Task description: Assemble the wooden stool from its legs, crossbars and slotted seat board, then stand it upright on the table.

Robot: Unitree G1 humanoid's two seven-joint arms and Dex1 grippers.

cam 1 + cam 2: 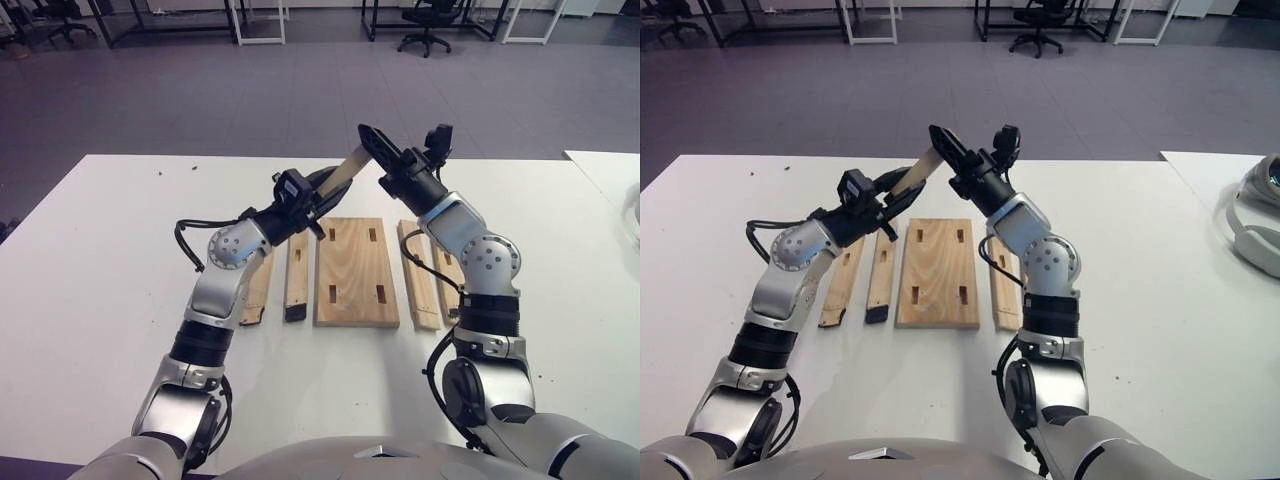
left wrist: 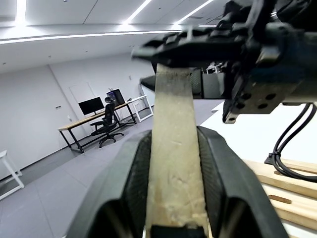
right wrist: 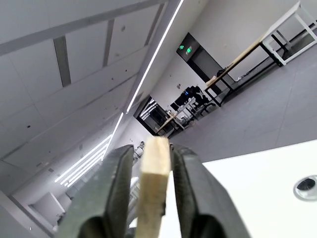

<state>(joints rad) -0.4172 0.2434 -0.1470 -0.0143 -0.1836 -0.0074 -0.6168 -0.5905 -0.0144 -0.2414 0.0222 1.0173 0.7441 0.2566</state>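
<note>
A light wooden bar (image 1: 348, 168) is held tilted in the air above the far end of the slotted seat board (image 1: 356, 270). My left gripper (image 1: 320, 190) is shut on the bar's lower end, and its fingers (image 2: 218, 168) clamp both sides of the wood (image 2: 173, 163). My right gripper (image 1: 375, 145) is shut on the upper end, the bar's tip (image 3: 153, 168) sitting between its fingers (image 3: 190, 183). The seat board lies flat with its slots facing up. Two wooden pieces (image 1: 296, 272) lie left of the board, and two more (image 1: 420, 275) lie right of it.
All of this sits on a white table (image 1: 100, 300) with open surface to the left and front. A white device (image 1: 1260, 215) rests near the table's right side. Desks and office chairs (image 1: 425, 25) stand on the floor beyond the table.
</note>
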